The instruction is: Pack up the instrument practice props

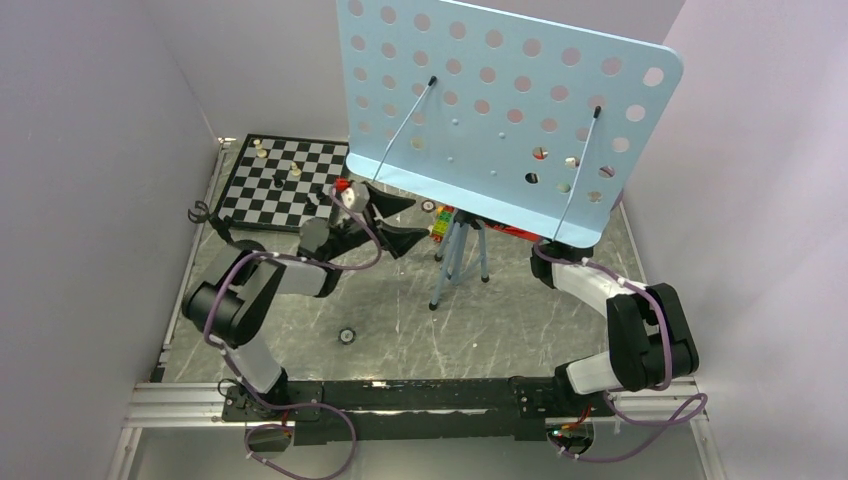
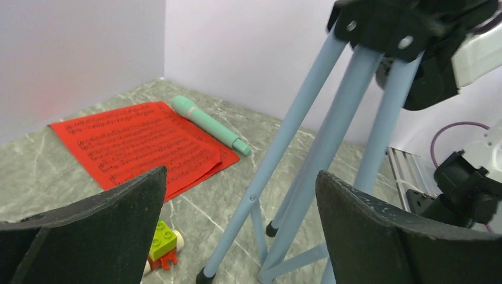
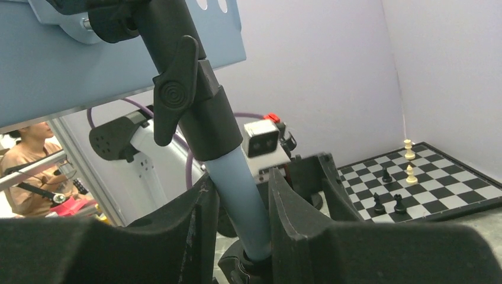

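Note:
The light blue perforated music stand (image 1: 500,110) stands on its tripod (image 1: 455,265) in the middle of the table. My right gripper (image 3: 240,189) is shut on its light blue pole (image 3: 234,171), just below the black clamp knob (image 3: 174,89); the plate hides it from above. My left gripper (image 2: 241,177) is open and empty, its fingers still short of the tripod legs (image 2: 308,148). Beyond them lie the red sheet-music pages (image 2: 142,148) and the mint-green microphone (image 2: 210,125). A small black round disc sits on the near floor.
A chessboard (image 1: 285,185) with a few pieces lies at the back left. The multicoloured block toy (image 2: 163,245) sits by a tripod foot. Walls close in the left, back and right sides.

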